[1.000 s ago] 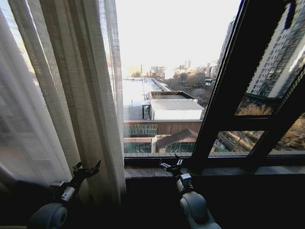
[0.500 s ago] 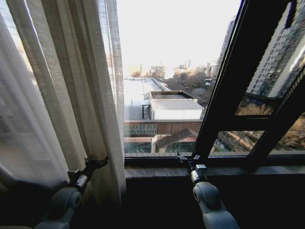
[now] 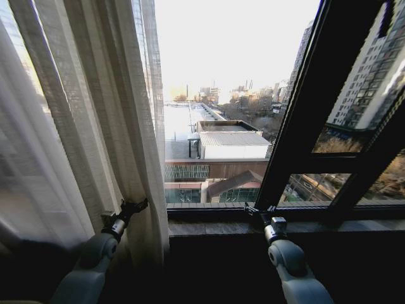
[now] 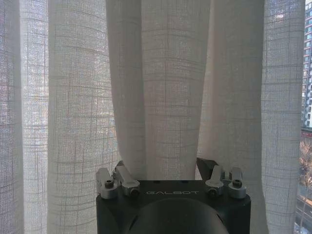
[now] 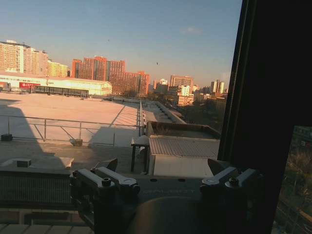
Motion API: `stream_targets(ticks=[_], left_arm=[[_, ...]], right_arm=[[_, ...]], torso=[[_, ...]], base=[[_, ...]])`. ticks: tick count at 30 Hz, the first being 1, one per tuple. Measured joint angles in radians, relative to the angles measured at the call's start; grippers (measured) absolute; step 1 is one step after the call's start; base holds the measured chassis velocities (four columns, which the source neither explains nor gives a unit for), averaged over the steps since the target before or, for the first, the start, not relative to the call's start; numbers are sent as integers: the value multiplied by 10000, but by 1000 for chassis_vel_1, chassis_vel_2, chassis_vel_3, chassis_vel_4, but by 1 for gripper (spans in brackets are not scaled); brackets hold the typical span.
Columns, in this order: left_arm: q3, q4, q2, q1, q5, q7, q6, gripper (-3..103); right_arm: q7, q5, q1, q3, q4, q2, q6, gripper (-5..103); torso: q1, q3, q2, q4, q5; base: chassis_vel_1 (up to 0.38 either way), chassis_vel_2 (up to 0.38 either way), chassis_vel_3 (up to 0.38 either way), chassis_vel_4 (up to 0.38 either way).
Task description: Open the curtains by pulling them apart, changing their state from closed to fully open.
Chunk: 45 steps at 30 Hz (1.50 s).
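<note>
In the head view the curtains [image 3: 95, 126] hang gathered at the left side of the window, their inner edge falling to the left end of the stone window sill [image 3: 215, 227], so the middle and right of the glass stand bare to the city outside. The left gripper [image 3: 139, 205] is pressed into the lowest folds at that inner edge, its arm rising from the bottom left corner of the picture. From the head camera its fingers look drawn close together against the fabric, but the left wrist view tells more: there the left gripper [image 4: 165, 170] faces a wall of sheer pleats, its two fingers set well apart with one rounded fold [image 4: 170, 97] of the curtains [image 4: 73, 122] lying between them, and whether the pads actually touch the cloth I cannot tell. The right gripper [image 3: 258, 211] reaches over the sill to the window's bottom frame, just beside the foot of the slanting black window frame bar [image 3: 297, 120], with no fabric near it. The right wrist view shows the right gripper [image 5: 165, 168] with fingers spread and nothing between them, looking straight out through the glass at a flat rooftop [image 5: 63, 109], with the dark frame bar [image 5: 273, 97] along one side.
</note>
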Motion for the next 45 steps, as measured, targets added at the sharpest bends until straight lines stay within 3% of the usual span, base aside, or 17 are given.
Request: stream_targets(ticks=[5, 8, 10, 12, 15, 16, 19, 26, 28, 29, 30, 31, 33, 34, 36, 40, 45], left_arm=[[25, 234, 6, -160, 32, -25, -110, 60], [-28, 302, 60, -206, 15, -26, -132, 33], [-37, 301, 70, -207, 11, -26, -132, 33], [-51, 293, 83, -207, 0, -28, -132, 23], [-62, 289, 95, -216, -14, -32, -132, 17], [-77, 289, 97, -230, -16, -40, -132, 7], [-121, 305, 98, -267, 6, -57, -132, 1], [-201, 309, 101, -372, 13, -456, -104, 0], [-479, 434, -68, -626, -3, -1731, 198, 0], [-479, 434, -68, -626, -3, -1731, 198, 0], [-777, 633, -198, -861, -8, -2749, 431, 0], [-901, 745, -237, -961, -18, -3183, 494, 0], [-1491, 1380, -281, -1427, -26, -4668, 656, 0], [-1491, 1380, -281, -1427, -26, -4668, 656, 0], [-2106, 2146, -113, -1920, 19, -5851, 696, 0], [-3119, 3298, 419, -2541, 170, -6889, 683, 0], [-4219, 4666, 1143, -3060, 557, -7513, 467, 0]], right_arm=[[0, -6, 3, -45, 61, 9, 11, 100], [-4, -29, -23, -81, 119, 30, 34, 100], [-6, -35, -27, -87, 121, 43, 38, 100], [-10, -44, -29, -101, 125, 65, 46, 100], [-13, -53, -29, -113, 145, 90, 54, 100], [-16, -56, -40, -123, 169, 96, 58, 100], [-18, -60, -61, -135, 201, 97, 62, 100], [-27, -74, -106, -203, 225, 108, 71, 100], [-38, -84, -107, -281, 225, 136, 76, 100], [-38, -84, -107, -281, 225, 136, 76, 100], [-56, -88, -103, -320, 225, 154, 79, 100], [-67, -89, -99, -338, 225, 158, 80, 100], [-145, -93, -76, -402, 204, 165, 89, 100], [-145, -93, -76, -402, 204, 165, 89, 100], [-222, -98, -38, -477, 143, 166, 116, 100], [-320, -239, 92, -648, -63, 235, 293, 100], [-412, -403, 343, -851, -313, 420, 342, 100]], torso=[[1, -1, 0, 0, -1], [0, -1, 0, 0, -1], [0, 0, 0, 0, -1], [0, -1, -1, 0, 0], [0, 0, 0, 0, -1], [0, -1, 0, 0, -1], [0, -1, 0, 0, -1], [-1, 0, 0, -1, -2], [-1, -1, 1, -2, -3], [-1, -1, 1, -2, -3], [-1, -1, 0, -3, 0], [-2, -1, 1, -3, -2], [-1, -1, 1, -4, -2], [-1, -1, 1, -4, -2], [-1, -1, 1, -2, -1], [-1, 0, 1, 0, -2], [-1, 0, 1, 3, -6]], base=[[0, 0, 0, 0], [0, 0, 0, 0], [0, 0, 0, 0], [0, 0, 0, 0], [0, 0, 0, 0], [0, 0, 0, 0], [0, 0, 0, 0], [0, 0, 0, 0], [0, 0, 0, 0], [0, 0, 0, 0], [0, 0, 0, 0], [0, 0, 0, 0], [0, 0, 0, 0], [0, 0, 0, 0], [0, 0, 0, 0], [0, 0, 0, 0], [0, 0, 0, 0]])
